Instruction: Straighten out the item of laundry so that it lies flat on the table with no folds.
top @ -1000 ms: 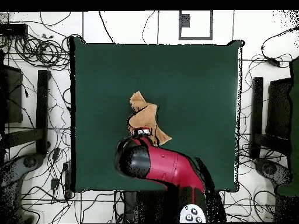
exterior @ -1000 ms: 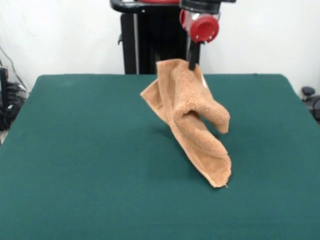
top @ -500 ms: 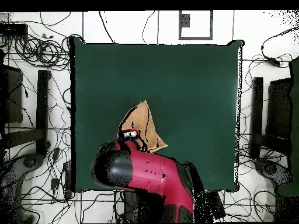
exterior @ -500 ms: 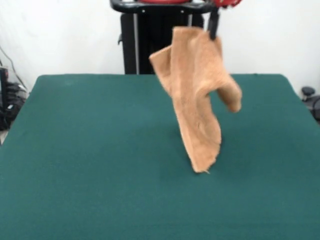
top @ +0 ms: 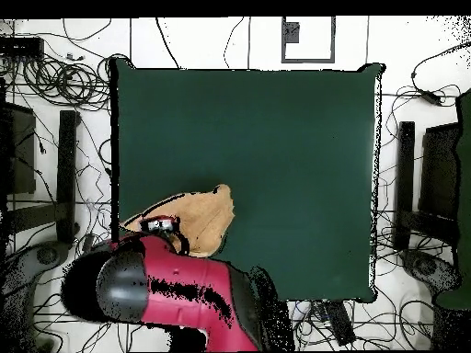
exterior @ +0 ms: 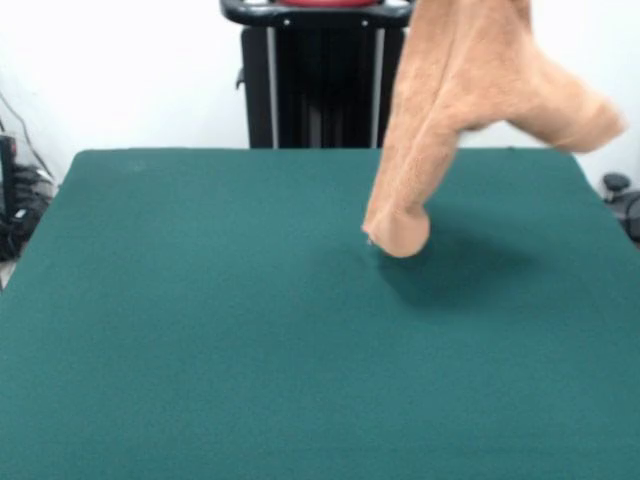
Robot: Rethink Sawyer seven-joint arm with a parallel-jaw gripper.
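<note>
I see the table (exterior: 200,330) covered in plain dark green felt-like cloth. A soft shadow falls on it right of centre in my front view, with its square outline showing from overhead.

Towel (exterior: 470,90): top cut off by front view's upper edge | Claw (top: 162,223): mostly hidden overhead, open-or-closed state indeterminable | Label: not discernible

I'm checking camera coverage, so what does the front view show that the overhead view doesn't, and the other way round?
Only the front view shows the towel hanging clear above the table, its lower end over a shadow, its top running off the picture. Only the overhead view shows the red arm and its claw at the towel's top, plus cables around the table. Both show the tan towel bunched, not flat, over green cloth.
</note>
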